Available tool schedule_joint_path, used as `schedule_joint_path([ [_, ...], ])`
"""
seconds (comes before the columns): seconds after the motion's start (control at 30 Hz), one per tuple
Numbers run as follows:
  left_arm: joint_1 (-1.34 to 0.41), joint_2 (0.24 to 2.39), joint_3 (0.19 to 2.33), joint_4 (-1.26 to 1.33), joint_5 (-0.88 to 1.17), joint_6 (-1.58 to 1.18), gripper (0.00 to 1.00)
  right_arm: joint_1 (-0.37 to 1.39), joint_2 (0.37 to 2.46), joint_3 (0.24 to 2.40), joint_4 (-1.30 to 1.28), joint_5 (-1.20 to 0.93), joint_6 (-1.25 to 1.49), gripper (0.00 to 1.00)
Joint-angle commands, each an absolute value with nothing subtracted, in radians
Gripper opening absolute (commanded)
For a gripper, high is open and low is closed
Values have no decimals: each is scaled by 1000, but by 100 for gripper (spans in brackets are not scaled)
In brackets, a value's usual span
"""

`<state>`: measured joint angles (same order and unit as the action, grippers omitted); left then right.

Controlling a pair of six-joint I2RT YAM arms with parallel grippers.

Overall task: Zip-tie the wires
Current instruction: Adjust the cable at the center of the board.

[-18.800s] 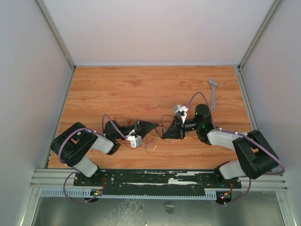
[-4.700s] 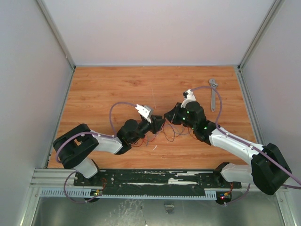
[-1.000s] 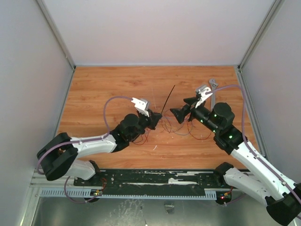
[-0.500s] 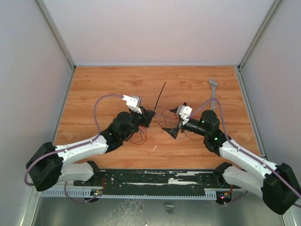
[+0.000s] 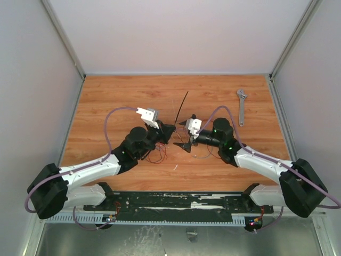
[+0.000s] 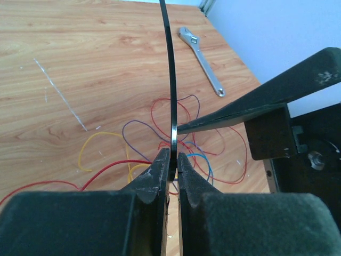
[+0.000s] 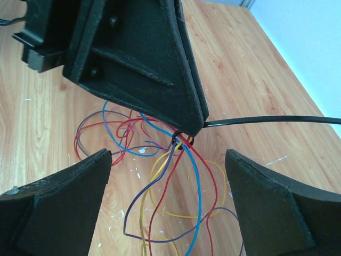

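The bench (image 5: 133,96) was orange-brown wood-grain laminate, marked with thin white scratches (image 6: 58,93) and flecks. It sat in a booth with pale, plain walls (image 5: 176,32) on 3 sides and an aluminium rail (image 5: 181,205) along the near edge.

Near the bench's middle, the left hand (image 5: 169,133) was clenched on the zip tie (image 5: 182,106). Its 2 pads pinched one end of the black strip, and the rest looped round the wires, with only the tail rising free toward the far side.

The wires (image 7: 160,176) were red, blue, yellow and purple strands. They lay in loose loops on the wood under and between the 2 hands, and converged just below the left hand's tips.

The right hand (image 5: 185,136) faced the left from just beside it, released, its fingers (image 7: 69,186) spread wide and holding nothing.

A silver adjustable wrench (image 5: 242,106) lay flat at the far right, well apart from the wires.
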<state>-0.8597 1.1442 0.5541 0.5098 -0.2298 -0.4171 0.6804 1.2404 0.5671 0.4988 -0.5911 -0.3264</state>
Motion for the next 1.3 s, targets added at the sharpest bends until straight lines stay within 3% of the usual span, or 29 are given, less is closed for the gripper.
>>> schedule_joint_path([
  [0.0,-854,1107,541,517,-227,-423,0,686,1272,619,525,-603,-365,85],
  [0.43,-854,1064,541,487,-227,-423,0,686,1333,662,468,-590,-371,40],
  [0.73,-854,1042,548,465,-227,-427,0,686,1304,647,486,-534,-337,0],
  [1.27,-832,998,552,394,-313,-423,0,652,1123,605,269,-343,-325,0],
])
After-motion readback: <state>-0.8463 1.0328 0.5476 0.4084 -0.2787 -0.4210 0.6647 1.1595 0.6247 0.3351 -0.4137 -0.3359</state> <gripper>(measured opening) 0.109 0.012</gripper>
